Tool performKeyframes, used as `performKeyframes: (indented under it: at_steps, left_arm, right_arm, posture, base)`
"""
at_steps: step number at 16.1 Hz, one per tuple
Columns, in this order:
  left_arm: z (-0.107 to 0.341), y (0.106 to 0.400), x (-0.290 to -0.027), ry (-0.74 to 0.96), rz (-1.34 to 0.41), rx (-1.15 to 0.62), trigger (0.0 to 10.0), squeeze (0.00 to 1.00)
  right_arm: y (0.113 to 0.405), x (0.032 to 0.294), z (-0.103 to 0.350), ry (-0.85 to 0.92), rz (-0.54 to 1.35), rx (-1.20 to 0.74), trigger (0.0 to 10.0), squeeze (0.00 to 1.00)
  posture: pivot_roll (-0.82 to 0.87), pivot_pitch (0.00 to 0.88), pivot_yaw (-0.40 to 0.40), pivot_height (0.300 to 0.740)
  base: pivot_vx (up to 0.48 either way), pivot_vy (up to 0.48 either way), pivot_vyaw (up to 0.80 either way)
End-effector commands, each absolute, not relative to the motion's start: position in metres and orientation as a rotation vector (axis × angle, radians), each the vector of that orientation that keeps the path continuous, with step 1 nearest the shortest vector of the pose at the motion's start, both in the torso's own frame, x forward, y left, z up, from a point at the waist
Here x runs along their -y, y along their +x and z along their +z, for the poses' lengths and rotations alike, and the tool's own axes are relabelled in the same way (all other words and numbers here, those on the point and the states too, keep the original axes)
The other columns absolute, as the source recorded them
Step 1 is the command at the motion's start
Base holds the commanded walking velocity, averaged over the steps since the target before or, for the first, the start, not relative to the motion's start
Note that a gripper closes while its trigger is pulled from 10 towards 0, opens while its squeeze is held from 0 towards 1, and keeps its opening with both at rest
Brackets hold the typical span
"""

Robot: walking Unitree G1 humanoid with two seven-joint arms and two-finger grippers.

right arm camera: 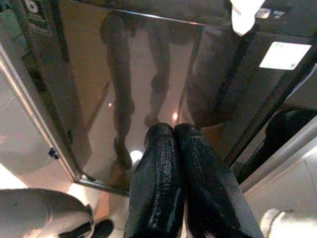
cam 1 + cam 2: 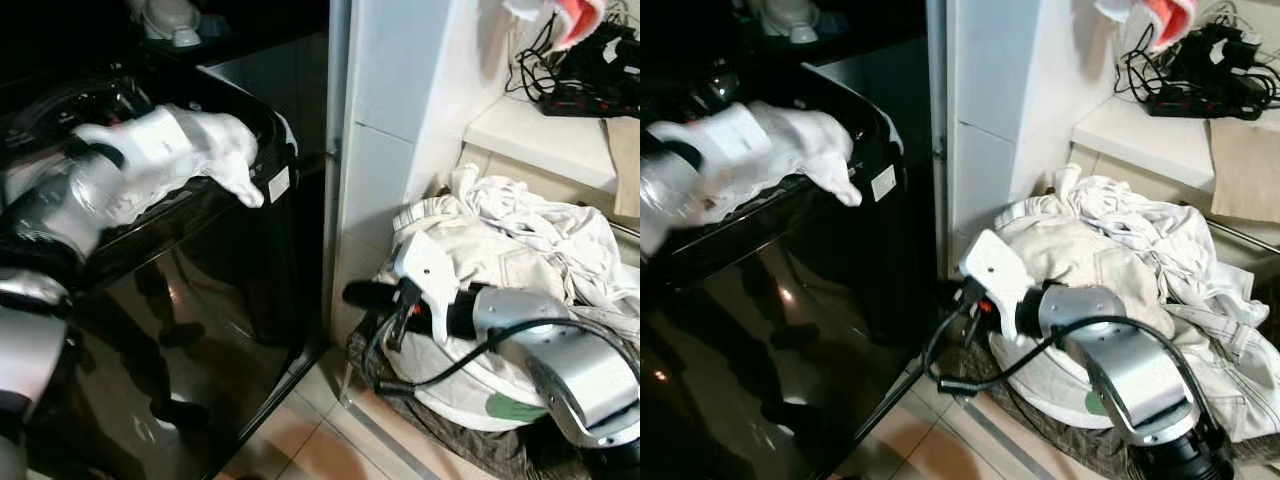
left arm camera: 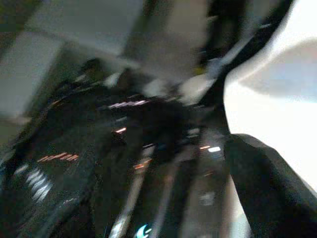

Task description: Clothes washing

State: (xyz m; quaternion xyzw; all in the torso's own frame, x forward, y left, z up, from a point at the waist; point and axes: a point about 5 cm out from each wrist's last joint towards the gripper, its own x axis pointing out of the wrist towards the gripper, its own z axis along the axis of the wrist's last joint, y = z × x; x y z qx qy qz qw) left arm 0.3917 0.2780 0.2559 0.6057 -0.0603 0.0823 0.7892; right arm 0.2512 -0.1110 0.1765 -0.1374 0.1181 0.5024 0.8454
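I'm looking down at a black top-loading washing machine (image 2: 200, 300) with my left arm reaching over its open top. A white garment (image 2: 215, 150) is lying draped over the machine's front rim near its right corner, one end hanging down the glossy front beside a small white label (image 2: 279, 184). The left gripper is blurred and wrapped up in that cloth, so I cannot tell how its fingers are standing; in the left wrist view one black finger (image 3: 267, 193) is showing next to a bright white mass of fabric.

My right gripper (image 1: 173, 144) is hanging low beside the machine's right front corner, its two fingers pressed together and gripping nothing, pointing at the shiny front panel. Behind that arm, a heap of pale laundry (image 2: 520, 240) is lying on a dark, mottled cloth on the tiled floor (image 2: 300, 440) against a white wall (image 2: 390, 120). Black cables (image 2: 590, 75) are lying on a ledge above the heap.
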Motion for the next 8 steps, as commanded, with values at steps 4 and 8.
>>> performKeyframes:
  at_steps: [4,8]
  left_arm:
    - [0.252,0.394,-0.258,1.019,0.057,0.192,10.0,0.0]
    - [0.229,0.392,-0.225,0.879,-0.044,0.253,10.0,0.0]
  right_arm:
    - [0.259,0.113,0.182,-0.309,0.995,-0.211,10.0,0.0]
    - [0.283,0.127,0.191,-0.355,0.762,-0.135,10.0,0.0]
  posture:
    - [-0.05,0.0,0.048,0.74]
    - [-0.05,0.0,0.048,0.74]
  base:
    - [0.0,0.0,0.0]
    - [0.0,0.0,0.0]
